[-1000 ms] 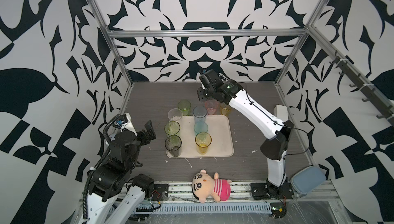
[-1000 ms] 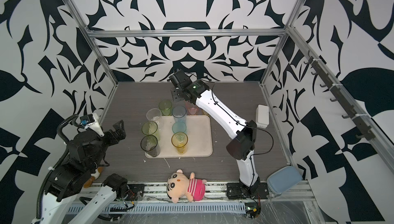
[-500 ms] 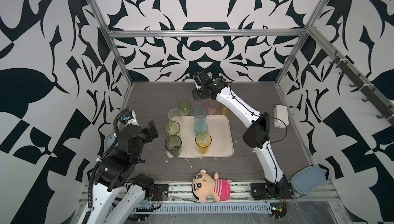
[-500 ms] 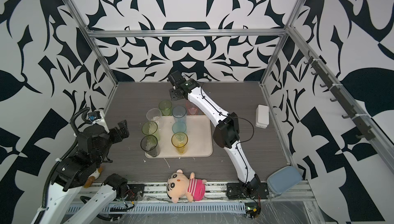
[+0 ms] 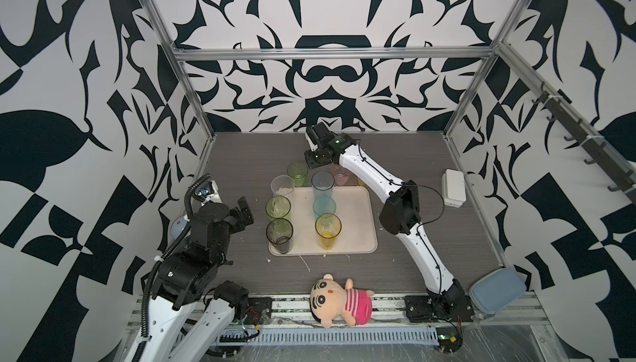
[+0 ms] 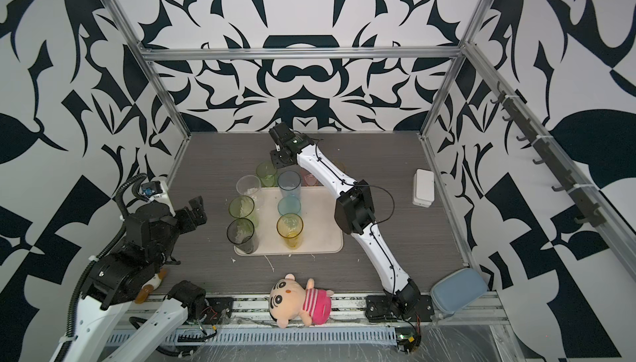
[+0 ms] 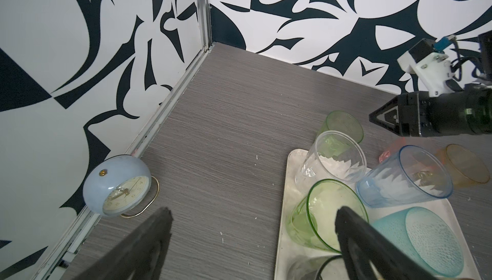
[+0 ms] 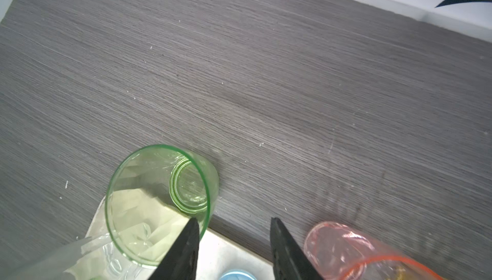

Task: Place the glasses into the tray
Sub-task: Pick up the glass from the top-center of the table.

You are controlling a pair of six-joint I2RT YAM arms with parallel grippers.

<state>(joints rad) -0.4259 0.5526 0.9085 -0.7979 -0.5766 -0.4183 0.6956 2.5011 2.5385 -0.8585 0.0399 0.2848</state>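
Right gripper hangs parted and empty between a green tumbler and a pink tumbler at the tray's far edge. Left gripper gapes wide, holding nothing.

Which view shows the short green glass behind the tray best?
The right wrist view: the short green glass is close and large, upright, its base on the table beside the tray corner. In both top views it is small, beyond the tray. The left wrist view shows it partly hidden behind the clear glass.
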